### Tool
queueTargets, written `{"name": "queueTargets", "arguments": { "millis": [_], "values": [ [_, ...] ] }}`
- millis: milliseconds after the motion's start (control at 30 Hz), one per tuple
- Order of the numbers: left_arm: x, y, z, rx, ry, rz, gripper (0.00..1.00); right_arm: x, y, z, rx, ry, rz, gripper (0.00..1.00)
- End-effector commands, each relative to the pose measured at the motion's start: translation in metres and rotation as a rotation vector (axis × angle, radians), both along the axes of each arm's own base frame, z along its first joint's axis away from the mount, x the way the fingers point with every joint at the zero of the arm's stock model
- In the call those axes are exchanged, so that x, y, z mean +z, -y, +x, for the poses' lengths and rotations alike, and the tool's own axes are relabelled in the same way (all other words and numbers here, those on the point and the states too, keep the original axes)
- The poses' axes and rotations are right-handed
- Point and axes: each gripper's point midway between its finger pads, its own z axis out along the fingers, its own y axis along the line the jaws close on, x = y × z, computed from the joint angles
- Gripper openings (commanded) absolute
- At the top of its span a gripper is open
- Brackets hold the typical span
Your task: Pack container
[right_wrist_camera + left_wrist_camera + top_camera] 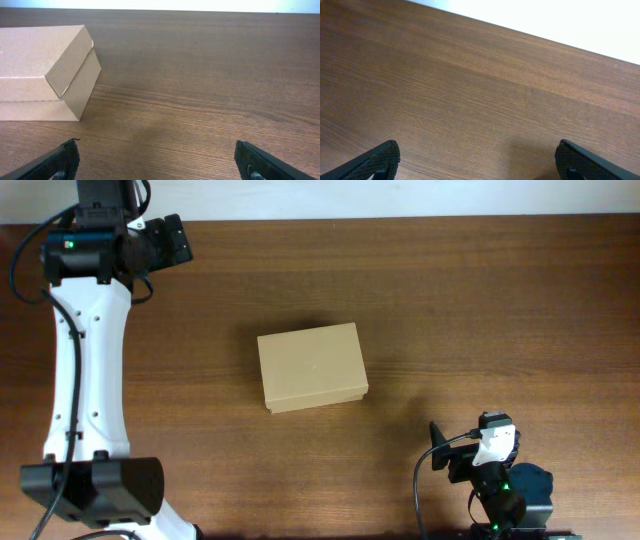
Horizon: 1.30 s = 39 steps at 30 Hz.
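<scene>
item: container (312, 366), tan cardboard box, plain, lid flap down and shut. location: middle of the worktop (480, 300), resting flat, nothing on it or beside it. long axis runs roughly left-right in the overhead view, turned slightly off the worktop edge. in the right wrist view the box (42, 70) shows at upper left, one short end and its lid edge facing the camera.

item: right end effector (470, 448), near the front edge of the worktop, to the right of the box. fingers spread apart, empty; only the two dark fingertips (65, 157) show at the bottom corners of its own view. the container lies ahead and to the left of it, near but apart.

item: left end effector (172, 240), at the far left corner of the worktop, well apart from the box. fingers spread apart, empty; its fingertips (382, 157) frame bare wood only, the container out of its view.

assessment: the right arm looks the nearer one. no items to pack are visible. judged stage: either before opening the lid or after closing it; cannot tell which.
</scene>
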Motion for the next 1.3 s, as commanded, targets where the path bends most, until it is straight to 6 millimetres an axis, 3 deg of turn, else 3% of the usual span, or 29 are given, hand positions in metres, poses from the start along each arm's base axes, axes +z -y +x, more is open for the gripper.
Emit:
{"name": "queueTargets", "arguments": {
  "millis": [0, 100, 167, 333, 433, 567, 867, 1267],
  "values": [
    [0.055, 0.008, -0.030, -0.019, 0.125, 0.016, 1.00, 0.000, -0.001, 0.000, 0.005, 0.007, 0.012, 0.99],
    [0.075, 0.014, -0.065, -0.032, 0.175, 0.016, 1.00, 0.000, -0.001, 0.000, 0.005, 0.007, 0.012, 0.99],
    [0.077, 0.015, -0.094, -0.035, 0.187, 0.016, 1.00, 0.000, -0.001, 0.000, 0.005, 0.007, 0.012, 0.99],
    [0.050, 0.014, -0.173, -0.034, 0.181, 0.017, 1.00, 0.000, -0.001, 0.000, 0.005, 0.007, 0.012, 0.99],
    [0.037, -0.002, -0.199, 0.036, 0.296, 0.079, 1.00, 0.000, -0.001, 0.000, 0.005, 0.007, 0.012, 0.99],
    [0.030, -0.005, -0.216, 0.065, 0.558, 0.085, 1.00, 0.000, -0.001, 0.000, 0.005, 0.007, 0.012, 0.99],
    [0.011, -0.005, -0.234, 0.087, 1.043, 0.066, 1.00, 0.000, -0.001, 0.000, 0.005, 0.007, 0.012, 0.99],
    [-0.045, -0.004, -0.233, 0.083, 1.050, 0.063, 1.00, 0.000, -0.001, 0.000, 0.005, 0.007, 0.012, 0.99]
  ]
}}
